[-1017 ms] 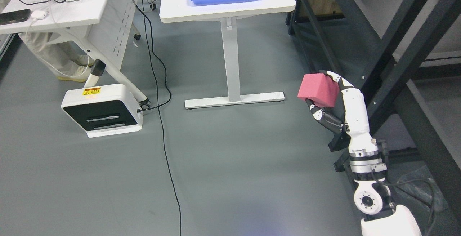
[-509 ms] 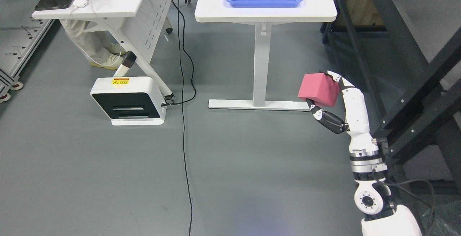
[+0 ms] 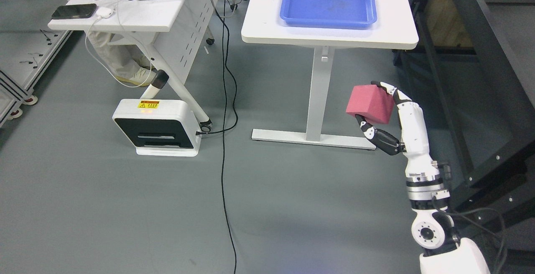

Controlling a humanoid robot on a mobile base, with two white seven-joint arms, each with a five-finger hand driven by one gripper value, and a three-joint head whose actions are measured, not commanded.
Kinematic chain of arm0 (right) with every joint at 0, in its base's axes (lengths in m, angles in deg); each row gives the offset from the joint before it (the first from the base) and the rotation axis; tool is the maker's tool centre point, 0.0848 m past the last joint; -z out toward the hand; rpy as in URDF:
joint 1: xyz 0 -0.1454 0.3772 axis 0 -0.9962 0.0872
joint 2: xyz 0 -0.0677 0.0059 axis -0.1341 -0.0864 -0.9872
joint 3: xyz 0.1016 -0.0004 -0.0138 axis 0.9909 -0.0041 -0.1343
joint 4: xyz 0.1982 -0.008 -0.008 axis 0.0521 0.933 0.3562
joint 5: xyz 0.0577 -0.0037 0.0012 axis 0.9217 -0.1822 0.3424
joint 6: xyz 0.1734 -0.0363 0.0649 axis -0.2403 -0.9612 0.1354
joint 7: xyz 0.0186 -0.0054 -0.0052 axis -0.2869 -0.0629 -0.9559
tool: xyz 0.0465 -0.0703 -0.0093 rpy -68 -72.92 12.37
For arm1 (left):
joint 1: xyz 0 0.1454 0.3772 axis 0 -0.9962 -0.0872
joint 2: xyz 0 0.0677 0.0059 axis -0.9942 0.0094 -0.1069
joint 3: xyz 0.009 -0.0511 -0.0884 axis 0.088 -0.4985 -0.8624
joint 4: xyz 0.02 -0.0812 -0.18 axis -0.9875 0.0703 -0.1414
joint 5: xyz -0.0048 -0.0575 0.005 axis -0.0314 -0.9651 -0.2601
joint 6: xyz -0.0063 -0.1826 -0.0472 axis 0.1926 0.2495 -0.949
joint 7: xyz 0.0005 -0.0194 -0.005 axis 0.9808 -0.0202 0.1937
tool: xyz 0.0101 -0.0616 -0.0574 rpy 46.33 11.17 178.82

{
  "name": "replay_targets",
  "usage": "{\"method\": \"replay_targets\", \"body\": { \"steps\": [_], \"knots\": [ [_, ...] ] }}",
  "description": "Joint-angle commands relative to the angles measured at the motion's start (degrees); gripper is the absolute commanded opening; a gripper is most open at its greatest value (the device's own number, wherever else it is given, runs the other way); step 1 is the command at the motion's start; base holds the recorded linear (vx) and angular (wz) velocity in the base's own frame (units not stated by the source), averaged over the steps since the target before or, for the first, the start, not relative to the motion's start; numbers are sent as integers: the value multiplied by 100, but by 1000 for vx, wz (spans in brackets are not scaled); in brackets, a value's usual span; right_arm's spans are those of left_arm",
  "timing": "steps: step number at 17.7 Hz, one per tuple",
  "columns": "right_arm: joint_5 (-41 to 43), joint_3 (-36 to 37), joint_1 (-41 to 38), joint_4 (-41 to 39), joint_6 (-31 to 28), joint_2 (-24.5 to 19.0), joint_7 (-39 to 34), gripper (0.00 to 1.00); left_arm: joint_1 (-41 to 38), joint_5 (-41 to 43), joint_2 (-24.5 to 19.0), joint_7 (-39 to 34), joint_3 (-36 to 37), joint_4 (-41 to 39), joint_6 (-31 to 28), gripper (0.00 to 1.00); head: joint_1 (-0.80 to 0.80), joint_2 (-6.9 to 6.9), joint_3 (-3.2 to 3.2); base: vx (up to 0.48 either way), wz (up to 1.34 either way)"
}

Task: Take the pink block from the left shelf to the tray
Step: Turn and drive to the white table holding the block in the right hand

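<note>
My right hand (image 3: 382, 108) comes up from the lower right and is shut on the pink block (image 3: 369, 103), holding it in the air above the grey floor. Fingers curl over the block's top right edge and the thumb presses from below. The blue tray (image 3: 329, 3) lies empty on the white table (image 3: 267, 23) at the top, well beyond and left of the block. My left hand does not show.
The table's white leg and foot (image 3: 314, 138) stand just left of the held block. A dark metal shelf frame (image 3: 480, 69) fills the right side. A black cable (image 3: 225, 140) runs down the floor beside a white box unit (image 3: 156, 127). A person's legs (image 3: 119, 56) show under a second desk at upper left.
The whole picture has shifted right and down, so the camera has turned; the table and tray now sit more in view. The right hand keeps the pink block in the same place in the frame.
</note>
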Motion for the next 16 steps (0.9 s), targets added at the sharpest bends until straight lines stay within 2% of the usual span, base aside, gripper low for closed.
{"method": "replay_targets", "body": {
  "steps": [1,16],
  "knots": [
    [-8,-3,-123,-3,2,-3,-1,10,-114,0,-100,-1,0,-100,-2,100,0,0,0,268,0],
    [1,-3,-123,-3,2,-3,-1,10,-114,0,-100,-1,0,-100,-2,100,0,0,0,272,-35]
  ]
}}
